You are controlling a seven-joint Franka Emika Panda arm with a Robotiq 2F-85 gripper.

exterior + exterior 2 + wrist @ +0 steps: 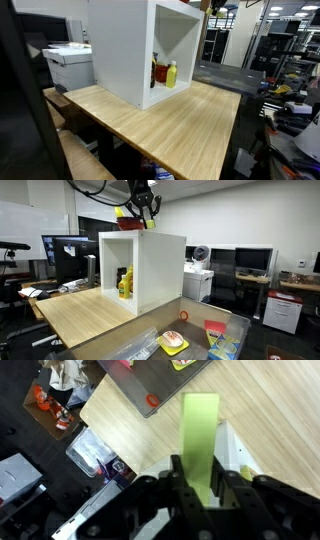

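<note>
My claw (200, 480) is shut tight on a long flat green strip (200, 430). The wrist view shows a finger on each side of it. The strip sticks out past the claw, w/ its far end over the wood bench.

In an exterior view the claw (146, 212) hangs high, right above the white box (150, 270), not touching it. Inside the box, down low by the open front, a yellow bottle (171, 74) & a red bottle (157, 72) stand side by side. The box sits on the wood bench (185, 125). Near the box, on the bench, lies a grey tray (165, 382) w/ a small red ring (152, 401) on it.

How far along, I'd say: the strip is picked up & lifted, so that bit's done. It isn't resting on the box, in the box or on the bench, so it's not set down anywhere yet.
</note>
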